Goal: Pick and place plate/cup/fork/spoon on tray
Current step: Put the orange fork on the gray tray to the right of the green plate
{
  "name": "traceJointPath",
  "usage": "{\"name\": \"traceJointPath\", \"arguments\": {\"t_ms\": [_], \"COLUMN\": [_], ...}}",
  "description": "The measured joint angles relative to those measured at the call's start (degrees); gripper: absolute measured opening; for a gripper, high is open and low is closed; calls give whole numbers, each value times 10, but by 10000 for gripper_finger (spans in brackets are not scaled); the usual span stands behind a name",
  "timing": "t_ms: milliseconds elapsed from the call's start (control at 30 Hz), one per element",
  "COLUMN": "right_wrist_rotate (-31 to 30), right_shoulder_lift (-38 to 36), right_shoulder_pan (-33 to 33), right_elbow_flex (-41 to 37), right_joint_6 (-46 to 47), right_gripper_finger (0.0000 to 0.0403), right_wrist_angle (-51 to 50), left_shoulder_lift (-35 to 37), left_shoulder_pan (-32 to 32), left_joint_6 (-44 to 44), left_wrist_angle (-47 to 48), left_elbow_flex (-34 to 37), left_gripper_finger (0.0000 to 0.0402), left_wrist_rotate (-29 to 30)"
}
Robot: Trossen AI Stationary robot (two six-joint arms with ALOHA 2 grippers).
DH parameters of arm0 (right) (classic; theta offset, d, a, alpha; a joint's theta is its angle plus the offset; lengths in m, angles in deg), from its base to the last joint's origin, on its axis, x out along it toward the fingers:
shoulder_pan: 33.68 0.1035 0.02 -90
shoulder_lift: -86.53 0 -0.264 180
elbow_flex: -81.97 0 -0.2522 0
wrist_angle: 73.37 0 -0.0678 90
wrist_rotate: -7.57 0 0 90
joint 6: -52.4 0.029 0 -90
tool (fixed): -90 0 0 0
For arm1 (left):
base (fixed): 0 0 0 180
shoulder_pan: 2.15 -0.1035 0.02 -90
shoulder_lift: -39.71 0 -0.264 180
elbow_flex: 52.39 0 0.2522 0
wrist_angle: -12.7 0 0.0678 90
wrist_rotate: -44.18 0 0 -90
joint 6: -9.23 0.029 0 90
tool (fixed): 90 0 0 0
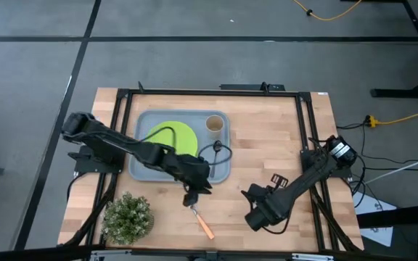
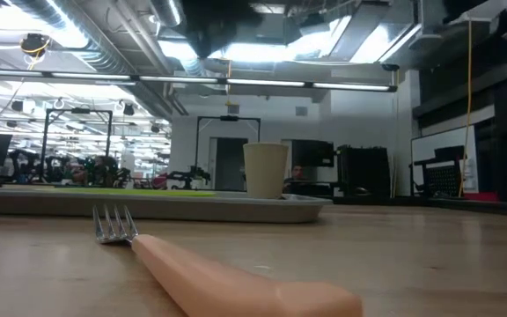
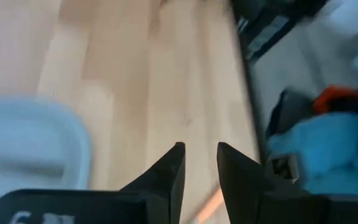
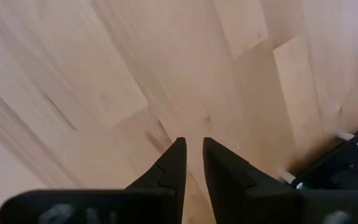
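Note:
The orange-handled fork (image 1: 202, 222) lies flat on the wood near the table's front edge, and it shows close up in the low view (image 2: 227, 280). My left gripper (image 1: 189, 197) hangs above the fork's tine end with its fingers a little apart and holds nothing. The orange handle shows below the fingers in the left wrist view (image 3: 207, 208). The lime-green plate (image 1: 173, 138) and the beige cup (image 1: 214, 124) rest on the grey-blue tray (image 1: 142, 168). The spoon lies on the tray's right part. My right gripper (image 1: 253, 212) is slightly open and empty, low over the near right of the table.
A small potted plant (image 1: 128, 216) stands at the table's near left corner. Bare wood lies between the tray and my right arm. A black frame (image 1: 307, 123) runs round the table's edges. A cable (image 1: 220, 151) loops over the tray's right part.

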Motion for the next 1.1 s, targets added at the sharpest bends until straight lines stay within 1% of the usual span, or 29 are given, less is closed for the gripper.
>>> {"name": "traceJointPath", "arguments": {"t_ms": [133, 233, 333, 467, 667, 767, 1000, 1100], "right_wrist_rotate": [-24, -28, -33, -56, -59, -61, -74, -74], "right_shoulder_lift": [0, 0, 0, 0, 0, 0, 0, 0], "right_shoulder_pan": [16, 23, 30, 42, 53, 53, 52, 52], "right_elbow_flex": [0, 0, 0, 0, 0, 0, 0, 0], "right_joint_6": [1, 2, 14, 30, 33, 33, 32, 32], "right_gripper_finger": [60, 60, 60, 60, 60, 60, 60, 60], "right_wrist_angle": [3, 5, 9, 11, 17, 24, 30, 31], "left_shoulder_lift": [-54, -76, -94, -122, -158, -182, -208, -209], "left_shoulder_pan": [3, 3, 5, 16, 34, 41, 55, 64], "left_joint_6": [-10, -2, -2, -32, -72, -75, -79, -79], "left_wrist_angle": [140, 181, 170, 181, 178, 183, 193, 210], "left_elbow_flex": [-78, -111, -118, -118, -118, -117, -117, -117], "left_gripper_finger": [86, 86, 86, 86, 86, 86, 86, 86], "left_wrist_rotate": [24, 47, 47, 43, 40, 23, -28, -32]}}
